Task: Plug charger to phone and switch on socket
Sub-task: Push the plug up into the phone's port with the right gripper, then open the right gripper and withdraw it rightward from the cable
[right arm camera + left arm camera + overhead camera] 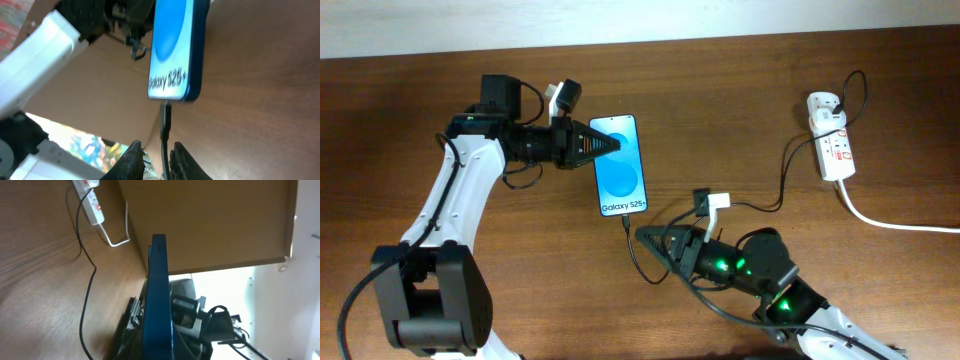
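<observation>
A dark brown wood-grain surface fills most of every view, evenly and softly lit. In the overhead view a pale off-white strip runs along its far edge. Beyond the surface's edge, the left wrist view shows a bright, washed-out white area. The right wrist view catches a blurred multicoloured patch.

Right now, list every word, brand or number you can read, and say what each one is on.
"Galaxy S25+": black, at the lower end of the phone, on its blue screen.
Print on the power strip: only red marks show, too small to read.
Nothing else is legible.
</observation>
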{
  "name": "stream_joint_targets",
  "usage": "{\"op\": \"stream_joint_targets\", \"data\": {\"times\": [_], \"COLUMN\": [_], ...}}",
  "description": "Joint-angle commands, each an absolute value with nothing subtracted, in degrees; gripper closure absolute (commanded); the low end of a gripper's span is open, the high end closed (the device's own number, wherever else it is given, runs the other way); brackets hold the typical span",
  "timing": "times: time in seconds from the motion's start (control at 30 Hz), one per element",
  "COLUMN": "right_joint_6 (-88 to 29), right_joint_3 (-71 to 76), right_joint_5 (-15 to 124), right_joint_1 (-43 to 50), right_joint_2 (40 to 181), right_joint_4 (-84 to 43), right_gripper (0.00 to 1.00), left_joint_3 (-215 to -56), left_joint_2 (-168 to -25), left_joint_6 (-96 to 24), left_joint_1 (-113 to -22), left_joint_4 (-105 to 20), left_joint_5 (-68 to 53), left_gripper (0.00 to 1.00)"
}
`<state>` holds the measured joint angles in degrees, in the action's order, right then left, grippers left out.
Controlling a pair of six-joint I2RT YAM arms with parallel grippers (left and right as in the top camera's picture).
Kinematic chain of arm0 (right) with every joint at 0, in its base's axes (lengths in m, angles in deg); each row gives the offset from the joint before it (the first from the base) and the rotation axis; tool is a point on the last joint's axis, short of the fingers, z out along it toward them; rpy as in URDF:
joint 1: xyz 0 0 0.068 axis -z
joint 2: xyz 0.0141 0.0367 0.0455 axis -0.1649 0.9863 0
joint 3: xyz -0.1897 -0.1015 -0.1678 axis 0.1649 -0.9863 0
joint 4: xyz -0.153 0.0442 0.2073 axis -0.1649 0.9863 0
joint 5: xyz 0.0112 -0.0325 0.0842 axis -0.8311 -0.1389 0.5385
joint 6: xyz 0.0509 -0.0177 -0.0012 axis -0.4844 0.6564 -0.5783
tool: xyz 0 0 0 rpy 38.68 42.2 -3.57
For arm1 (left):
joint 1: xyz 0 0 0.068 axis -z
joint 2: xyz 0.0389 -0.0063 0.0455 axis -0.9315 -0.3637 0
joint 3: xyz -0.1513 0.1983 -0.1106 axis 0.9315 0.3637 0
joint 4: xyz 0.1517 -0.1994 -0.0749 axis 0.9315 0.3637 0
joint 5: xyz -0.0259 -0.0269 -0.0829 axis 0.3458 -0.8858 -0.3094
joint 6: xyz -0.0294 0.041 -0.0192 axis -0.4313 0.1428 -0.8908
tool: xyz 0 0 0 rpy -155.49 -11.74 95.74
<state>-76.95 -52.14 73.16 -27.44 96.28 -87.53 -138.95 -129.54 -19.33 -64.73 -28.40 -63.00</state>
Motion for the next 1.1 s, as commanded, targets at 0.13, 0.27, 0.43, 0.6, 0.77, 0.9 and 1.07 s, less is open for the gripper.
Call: {"op": "stream_joint_targets", "data": {"times": [0.13, 0.27, 0.43, 0.6, 0.77, 0.9, 1.07], "right_joint_6": [-76.5, -73.8, -69.8, -66.2, -62.3, -57.1, -50.5], "right_joint_3": [-51.3, -51.3, -51.3, -50.8, -47.6, -41.9, -33.4], "right_joint_5": [82.1, 83.3, 82.1, 80.4, 77.4, 73.4, 68.2], "right_joint_1": [-17.5, -13.6, -12.0, -11.7, -11.7, -11.8, -11.8], "right_joint_2": [92.9, 90.0, 87.0, 86.2, 86.2, 86.2, 86.2], "right_joint_4": [-83.4, -75.4, -65.0, -57.9, -49.7, -37.9, -22.6], "right_gripper": [0.75, 0.73, 0.72, 0.72, 0.72, 0.73, 0.73], "left_joint_3": [-139.3, -139.3, -139.3, -139.2, -139.2, -139.2, -139.2], "left_joint_2": [-129.3, -129.3, -129.3, -129.3, -129.7, -131.3, -134.9], "left_joint_6": [-20.1, -20.1, -20.1, -20.1, -20.1, -20.1, -20.1], "left_joint_1": [-65.3, -65.3, -65.3, -65.3, -65.3, -65.3, -65.3], "left_joint_4": [-28.5, -28.5, -28.5, -28.4, -28.3, -28.3, -28.9], "left_joint_5": [-60.0, -58.7, -53.9, -45.7, -41.0, -39.4, -39.4], "left_gripper": [1.00, 1.00, 1.00, 1.00, 1.00, 1.00, 1.00]}}
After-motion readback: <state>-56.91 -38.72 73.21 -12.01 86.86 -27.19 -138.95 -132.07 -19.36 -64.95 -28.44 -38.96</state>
